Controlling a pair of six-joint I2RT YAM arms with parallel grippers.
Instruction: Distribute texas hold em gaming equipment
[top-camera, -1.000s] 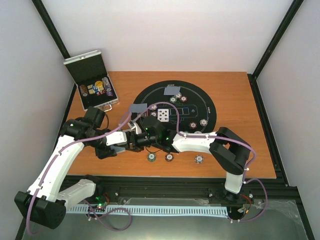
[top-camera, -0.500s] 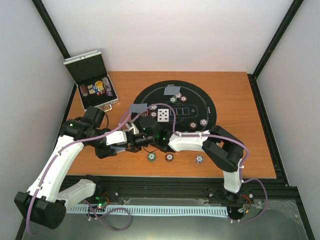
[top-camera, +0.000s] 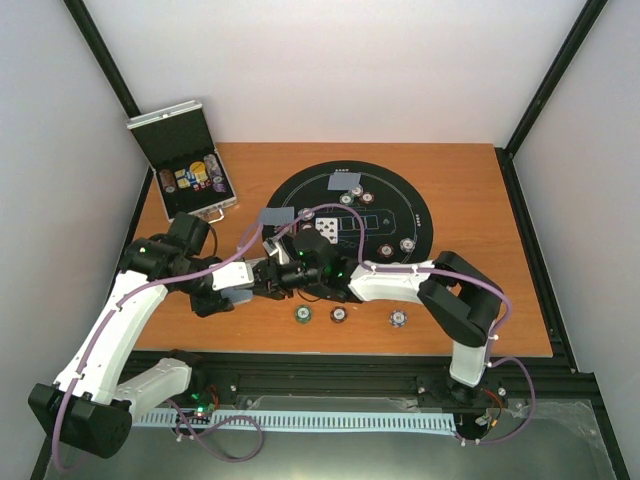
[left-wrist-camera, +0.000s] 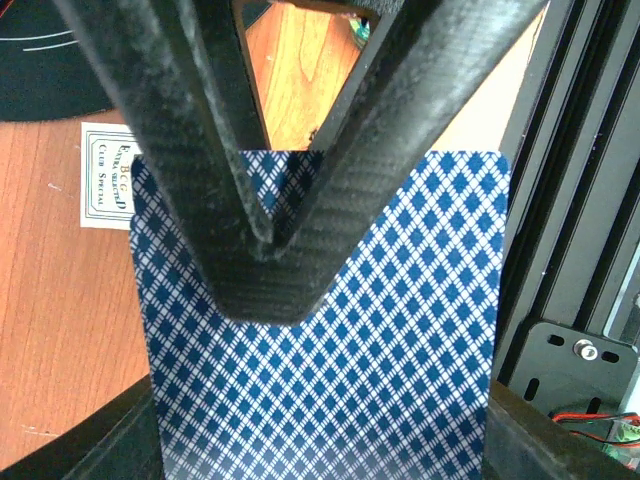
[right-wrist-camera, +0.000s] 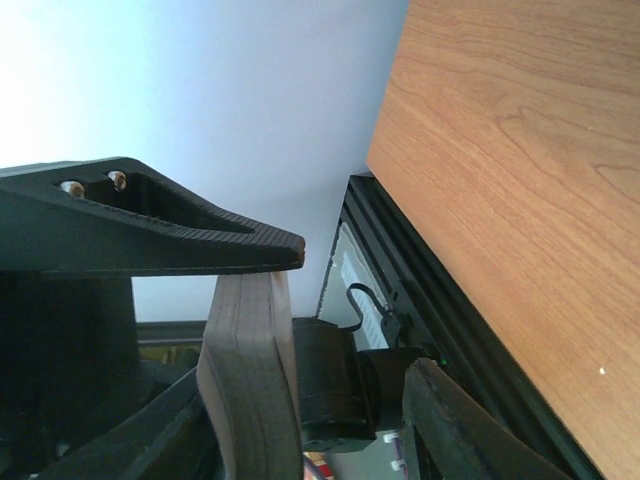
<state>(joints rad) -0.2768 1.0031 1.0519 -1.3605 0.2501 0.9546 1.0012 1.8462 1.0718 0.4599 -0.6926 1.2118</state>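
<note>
since a second ago the right hand (top-camera: 287, 277) has narrowed its jaws; it meets the left hand (top-camera: 255, 282) left of centre in the top view, just below the black mat (top-camera: 400, 190). the left hand is pinched shut on the blue-diamond-backed deck (left-wrist-camera: 330, 390). the right hand's jaws stand apart: 1 finger (right-wrist-camera: 180, 240) touches the deck's end, the other finger (right-wrist-camera: 460, 420) stands clear of it. a green chip (top-camera: 303, 313), a maroon chip (top-camera: 339, 314) and a purple-white chip (top-camera: 398, 319) lie on the bench (top-camera: 480, 270) at lower centre.

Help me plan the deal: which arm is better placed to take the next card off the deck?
Right. The left gripper is shut on the deck, so it is occupied. The right gripper is open with its fingers already at the deck's edge, and its arm lies beside the black mat.
</note>
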